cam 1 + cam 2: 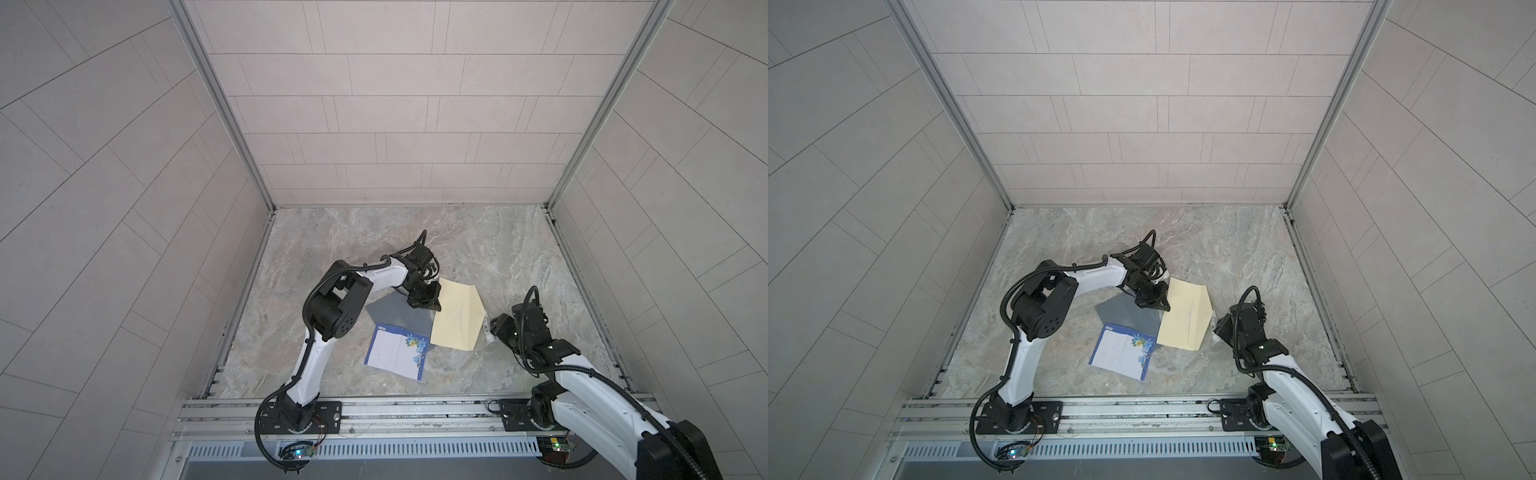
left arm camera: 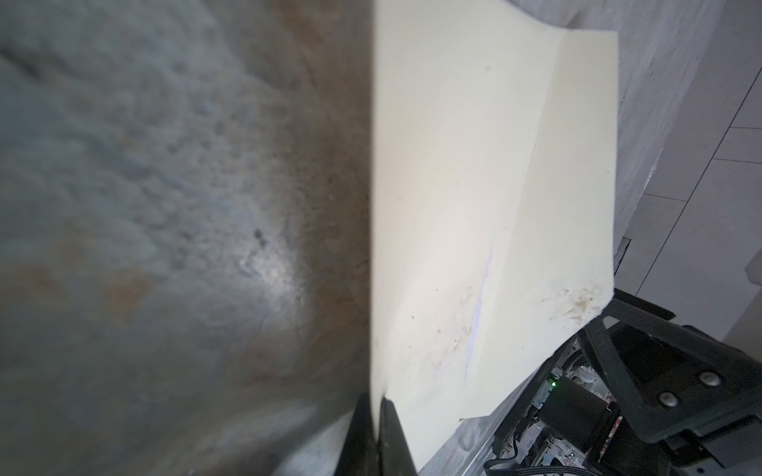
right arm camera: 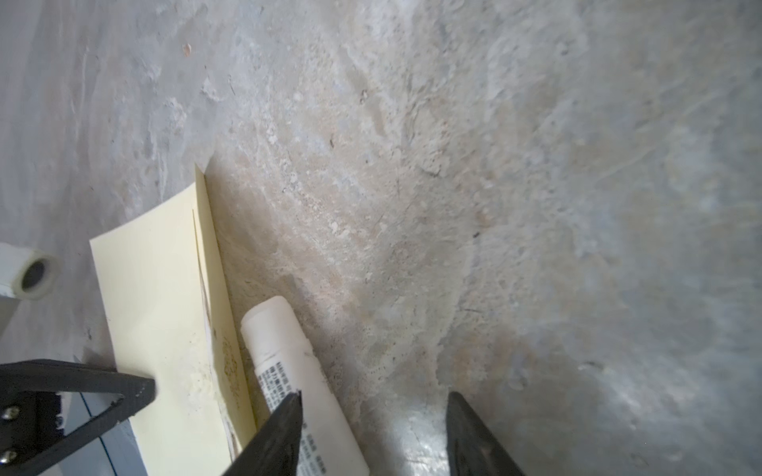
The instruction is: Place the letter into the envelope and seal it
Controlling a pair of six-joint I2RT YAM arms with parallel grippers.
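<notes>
Pinching the envelope (image 2: pixel 453 206), the left gripper's (image 2: pixel 377 432) clamp shows in its wrist view. The right gripper (image 3: pixel 374 397), beside the envelope, gapes empty.

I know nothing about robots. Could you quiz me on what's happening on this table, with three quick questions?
1. True or false: the letter is already inside the envelope.
2. Which one pinches the envelope's edge? A) left gripper B) right gripper
3. Fill in: the right gripper's jaws stand ____ beside the white tube lying on the table.
Key: 1 true; 2 A; 3 open.
</notes>
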